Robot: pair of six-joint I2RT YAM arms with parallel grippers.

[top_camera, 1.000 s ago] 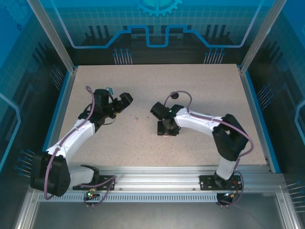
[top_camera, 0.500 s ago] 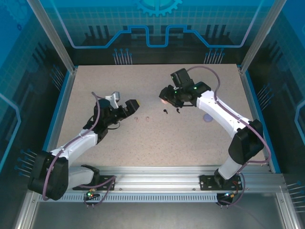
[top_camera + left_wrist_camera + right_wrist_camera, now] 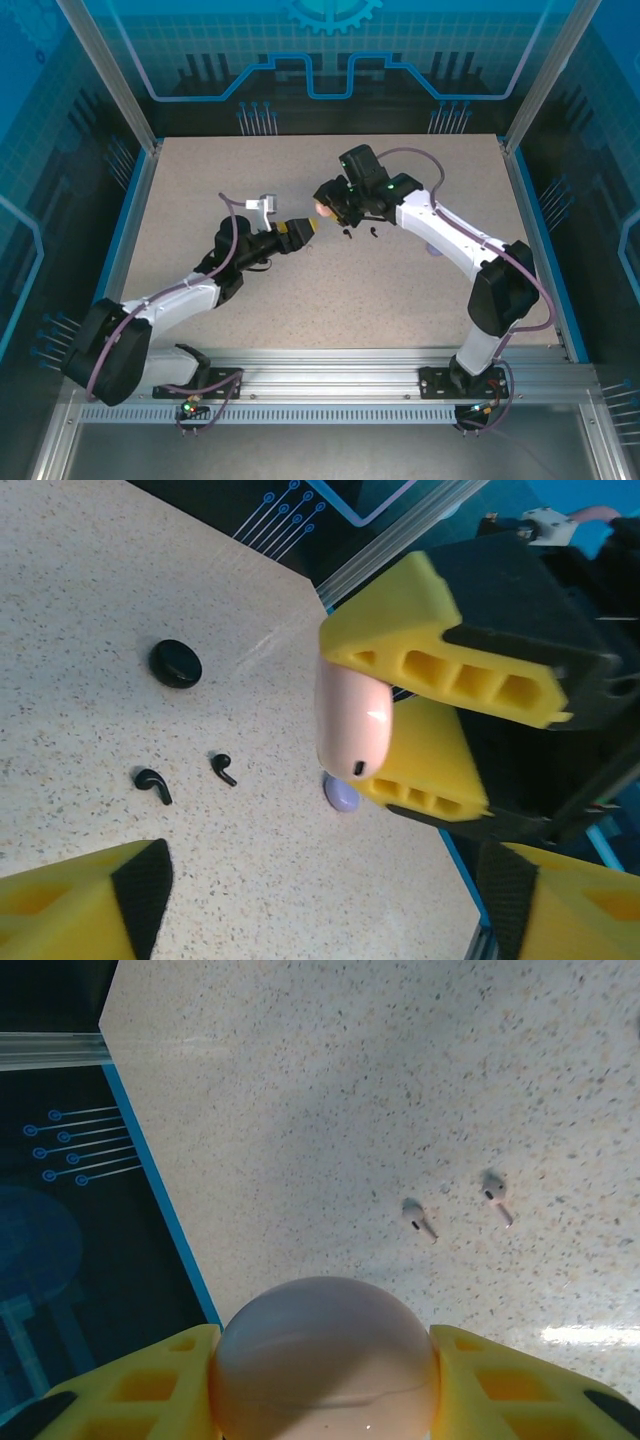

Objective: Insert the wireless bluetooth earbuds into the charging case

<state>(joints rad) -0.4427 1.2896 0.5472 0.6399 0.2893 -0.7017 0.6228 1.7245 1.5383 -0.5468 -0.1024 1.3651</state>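
Speckled board is what the table is made of, and every place here is told from the pink case.

That case is held up off the table by the right gripper. It is squeezed from both sides by the yellow fingers. A thin line is seen around it, so its lid is judged to be shut. The left gripper is seen just beside the pink case, pointed at it. Its fingers are spread wide and nothing is held between them.

The step in hand is judged to be getting the case open, since no bud can be put in while the lid is down. Next, the lid will likely need to be lifted by the left gripper while the case is held firm by the right one. A soft touch is called for, as the case is round and smooth and could be knocked loose.

A black case is laid on the table, apart from the pink case. A lilac case is partly hidden behind the pink case.

Two black buds are laid on the table near the pink case. Two pink buds are laid side by side on the table, lower than the pink case and apart from it. They are touched by no gripper.
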